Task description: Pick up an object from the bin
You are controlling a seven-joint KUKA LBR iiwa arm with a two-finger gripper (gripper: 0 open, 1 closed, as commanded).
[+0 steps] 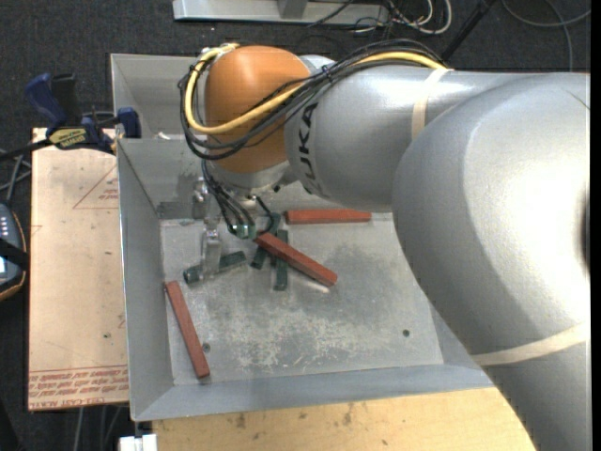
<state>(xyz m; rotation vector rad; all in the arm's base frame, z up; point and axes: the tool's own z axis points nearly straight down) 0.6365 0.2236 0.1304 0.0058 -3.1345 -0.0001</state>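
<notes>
Camera view: big silver arm (451, 158) comes in from the right and covers the back right part of the grey metal bin (282, 376). The orange domed wrist cover (249, 106) sits over the bin's upper left. Three flat red-brown sticks are on the floor:
- one along the left wall (188, 330)
- one lying level near the back (329, 216)
- one diagonal in the middle (299, 260)

The gripper (235, 256) is low, at the floor, just left of the diagonal stick's upper-left end. Can't tell if the claw is open or closed because the wrist and cables hide it.

My read: it should grip across the stick's narrow width and closer to the middle than the end. An end grip will likely let it pivot and drop on the lift. Lift straight up, clear of the back stick.
</notes>
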